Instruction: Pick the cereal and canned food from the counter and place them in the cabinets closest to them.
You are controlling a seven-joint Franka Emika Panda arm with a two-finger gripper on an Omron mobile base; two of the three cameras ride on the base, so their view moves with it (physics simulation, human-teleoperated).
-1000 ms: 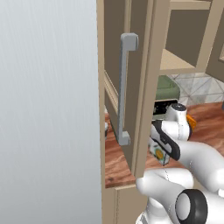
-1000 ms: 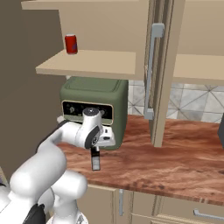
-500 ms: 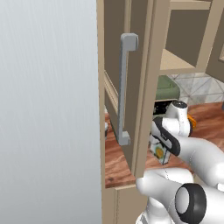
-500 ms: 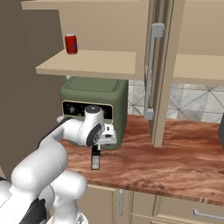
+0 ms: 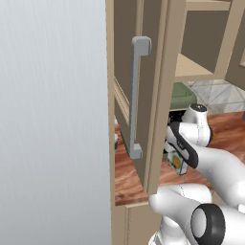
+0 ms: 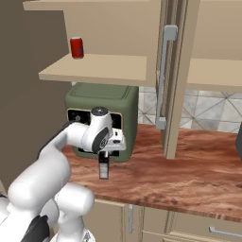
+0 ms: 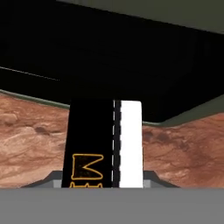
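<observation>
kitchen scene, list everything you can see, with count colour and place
cereal: one, black box with a white side panel, in the tool, in front of the green appliance
counter: one, reddish-brown wood grain, below the cabinets
cabinets: tan, on the wall, doors open, grey bar handles
red can: one, on the open cabinet shelf
green appliance: one, dark green, on the counter under the shelf
drawers: beige, under the counter
tool: one, on the white arm, shut on the cereal
</observation>
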